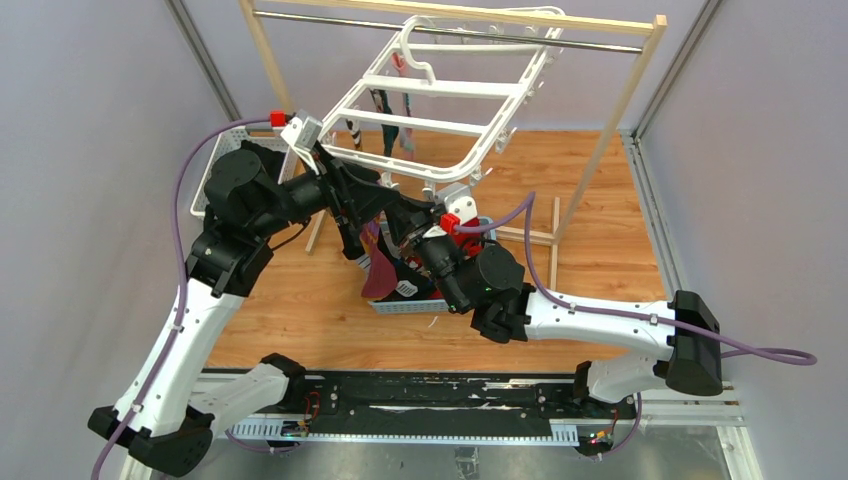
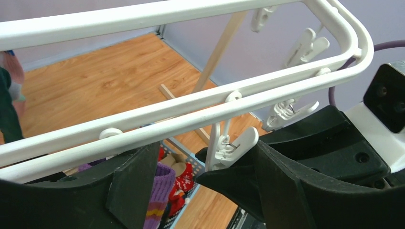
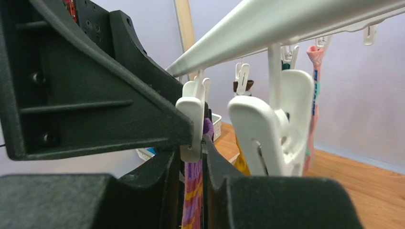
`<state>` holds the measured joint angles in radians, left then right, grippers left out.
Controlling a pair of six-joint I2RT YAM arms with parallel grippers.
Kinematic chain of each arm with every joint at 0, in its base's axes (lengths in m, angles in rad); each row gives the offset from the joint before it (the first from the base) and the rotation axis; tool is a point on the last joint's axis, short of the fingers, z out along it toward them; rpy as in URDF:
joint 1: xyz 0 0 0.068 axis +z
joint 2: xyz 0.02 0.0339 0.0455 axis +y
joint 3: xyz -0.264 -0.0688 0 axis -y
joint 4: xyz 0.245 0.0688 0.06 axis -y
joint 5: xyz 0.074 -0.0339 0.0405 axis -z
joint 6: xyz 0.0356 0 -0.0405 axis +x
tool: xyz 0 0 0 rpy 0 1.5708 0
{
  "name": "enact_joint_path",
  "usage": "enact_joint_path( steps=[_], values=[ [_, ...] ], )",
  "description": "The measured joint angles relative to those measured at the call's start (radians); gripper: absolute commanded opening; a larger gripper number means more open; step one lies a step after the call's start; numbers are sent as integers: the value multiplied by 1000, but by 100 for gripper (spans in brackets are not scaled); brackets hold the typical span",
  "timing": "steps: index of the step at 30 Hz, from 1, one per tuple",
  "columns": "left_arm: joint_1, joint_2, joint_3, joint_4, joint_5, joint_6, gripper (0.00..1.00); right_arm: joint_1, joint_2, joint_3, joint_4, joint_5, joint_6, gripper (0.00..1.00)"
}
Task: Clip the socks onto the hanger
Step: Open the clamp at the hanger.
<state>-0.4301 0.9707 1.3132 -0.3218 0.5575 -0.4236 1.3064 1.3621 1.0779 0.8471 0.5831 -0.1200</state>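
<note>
Right wrist view: my right gripper [image 3: 191,167] was pinched nearly closed on a white clip, a purple striped sock [image 3: 192,205] behind it. My left gripper [image 2: 174,171] stood wide open around that clip, one finger against it, and the clip hung from the white hanger [image 3: 286,19].

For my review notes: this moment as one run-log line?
left hand: open at clip on hanger | right hand: holds the same clip
</note>
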Motion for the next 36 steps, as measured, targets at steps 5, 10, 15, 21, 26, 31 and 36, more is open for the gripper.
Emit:
enact_joint_path(
  steps=[5, 10, 15, 21, 26, 31, 36],
  values=[
    [-5, 1, -2, 7, -37, -5, 69, 0, 1, 1, -8, -1, 15, 0],
    [-6, 11, 5, 14, -43, -25, 61, 0, 2, 2, -9, 1, 26, 0],
    [-8, 18, 6, 25, -40, -45, 55, 0, 2, 6, -24, 1, 29, 0],
    [-11, 26, 6, 32, -35, -59, 52, 0, 2, 8, -37, 1, 39, 0],
    [-11, 28, 6, 32, -34, -58, 38, 0, 2, 8, -38, 0, 47, 0],
    [-11, 27, 6, 42, -38, -58, 12, 0, 2, 8, -44, 0, 50, 13],
    [-11, 26, 6, 46, -59, -58, 6, 0, -4, 7, -47, -8, 53, 40]
  ],
)
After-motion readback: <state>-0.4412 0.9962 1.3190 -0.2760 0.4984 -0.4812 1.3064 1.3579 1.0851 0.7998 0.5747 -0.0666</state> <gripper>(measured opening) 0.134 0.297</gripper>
